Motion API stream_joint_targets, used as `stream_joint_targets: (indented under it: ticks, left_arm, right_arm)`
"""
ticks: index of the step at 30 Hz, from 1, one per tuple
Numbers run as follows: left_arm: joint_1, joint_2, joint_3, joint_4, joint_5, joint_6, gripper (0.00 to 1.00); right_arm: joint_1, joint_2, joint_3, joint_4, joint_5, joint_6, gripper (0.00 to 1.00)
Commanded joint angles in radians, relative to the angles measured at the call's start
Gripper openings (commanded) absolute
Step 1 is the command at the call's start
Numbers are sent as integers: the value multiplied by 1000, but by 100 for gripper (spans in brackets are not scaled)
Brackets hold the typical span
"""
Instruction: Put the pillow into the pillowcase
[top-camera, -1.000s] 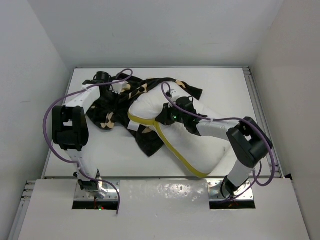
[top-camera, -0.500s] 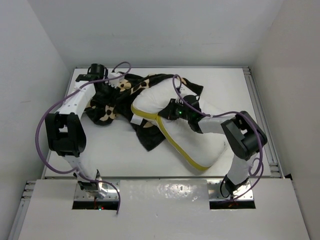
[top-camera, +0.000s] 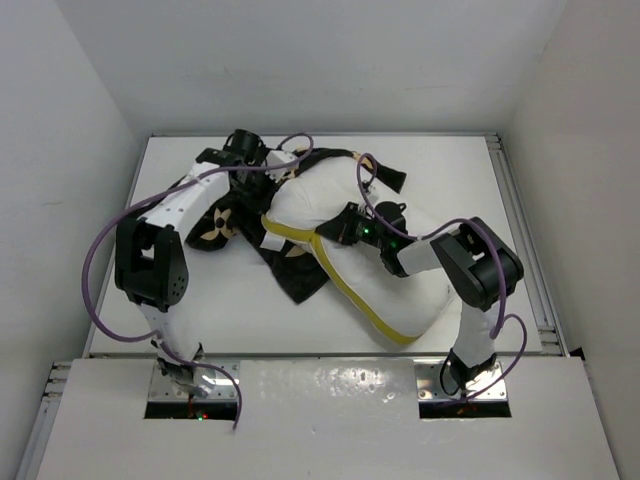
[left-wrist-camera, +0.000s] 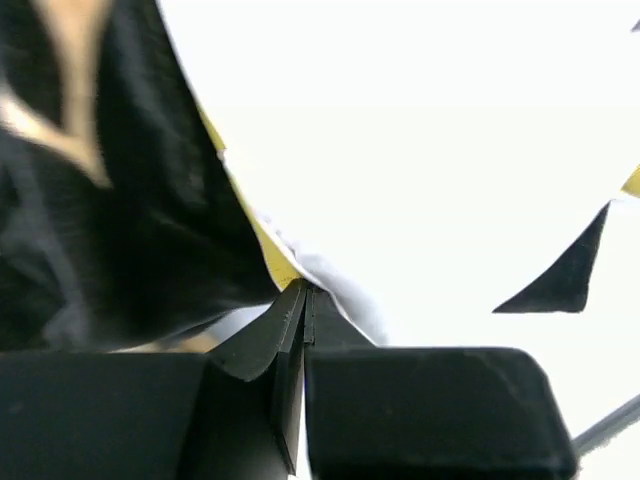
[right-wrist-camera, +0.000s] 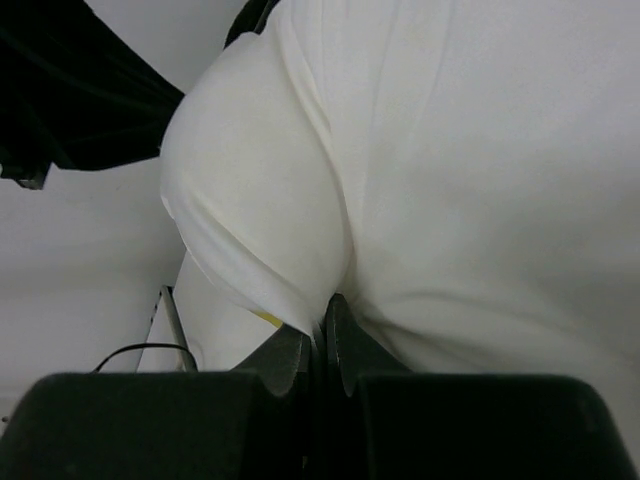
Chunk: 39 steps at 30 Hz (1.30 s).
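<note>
Right gripper (right-wrist-camera: 322, 340): jaws pinched together on a fold of the plump white quilted pillow with yellow piping (top-camera: 400, 270), gathered fabric bulging straight ahead of the tips. Arm reaches over the pillow's middle in the top view.

Left gripper (left-wrist-camera: 303, 300): jaws also clamped tight, at the pillowcase mouth. What sits between the tips looks like the hem of the soft black velvety pillowcase with tan flower motifs (top-camera: 225, 215), but white pillow fabric and yellow piping sit right against the tips too, so can't rule out both layers being caught.

Outward: pillowcase is bunched to the left of and beyond the left gripper, with a black flap (top-camera: 298, 280) poking out under the pillow's near-left edge. Pillow lies diagonally on the white counter (top-camera: 450, 160). No corner seems inside the case yet; most of it is exposed toward the right arm's base.

Step, as I read it: insertion not started yet.

Next move likely: right pushes the pillow toward the left gripper while left drags the hem over it toward the right. Risk: hem slips or the case bunches instead of sliding.
</note>
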Motion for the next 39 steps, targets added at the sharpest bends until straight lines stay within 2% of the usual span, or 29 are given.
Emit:
stream_joint_targets:
  ticks: [1, 5, 8, 9, 12, 14, 15, 17, 19, 24, 26, 29, 30, 33, 35, 36, 39]
  left_arm:
    - [23, 40, -58, 31, 27, -27, 0]
    - [57, 70, -28, 76, 56, -99, 0]
    - [77, 45, -11, 139, 151, -176, 0]
    - [83, 24, -8, 163, 240, -220, 0]
    - [113, -30, -44, 230, 393, -321, 18]
    - [124, -65, -107, 343, 369, -387, 33]
    - [126, -96, -193, 388, 325, -458, 43]
    - [121, -105, -259, 453, 189, -507, 43]
    - [106, -84, -298, 452, 125, -555, 43]
    - [80, -53, -342, 493, 77, -552, 37]
    - [77, -41, -353, 516, 79, -550, 30]
    - [80, -13, -338, 499, 51, -561, 4]
    - [84, -10, -332, 487, 48, -561, 0]
    - [119, -35, -329, 482, 138, -561, 2]
    - [133, -44, -303, 459, 180, -551, 15]
    - [132, -44, -295, 450, 174, -543, 25]
    - [121, -30, -310, 458, 87, -532, 34]
  right_arm:
    - [-1, -66, -12, 108, -3, 40, 0]
    - [-1, -110, -16, 32, 14, -24, 0]
    - [-12, -146, -28, -15, 43, -45, 0]
    - [-18, -155, -20, -55, 46, -52, 0]
    - [-23, -167, 29, -177, 43, -104, 0]
    - [-23, -170, 64, -225, 34, -144, 0]
    - [-23, -170, 69, -235, 34, -150, 0]
    - [-26, -170, 67, -221, 40, -138, 0]
    - [-34, -157, 81, -195, 29, -107, 0]
    - [-34, -157, 112, -227, 26, -116, 0]
    - [-35, -164, 115, -230, 29, -119, 0]
    - [-35, -172, 126, -256, 29, -136, 0]
    - [-37, -175, 127, -261, 31, -139, 0]
    - [-43, -181, 129, -264, 31, -145, 0]
    - [-41, -181, 133, -276, 31, -153, 0]
    - [-43, -177, 135, -282, 29, -156, 0]
    - [-41, -177, 132, -284, 29, -154, 0]
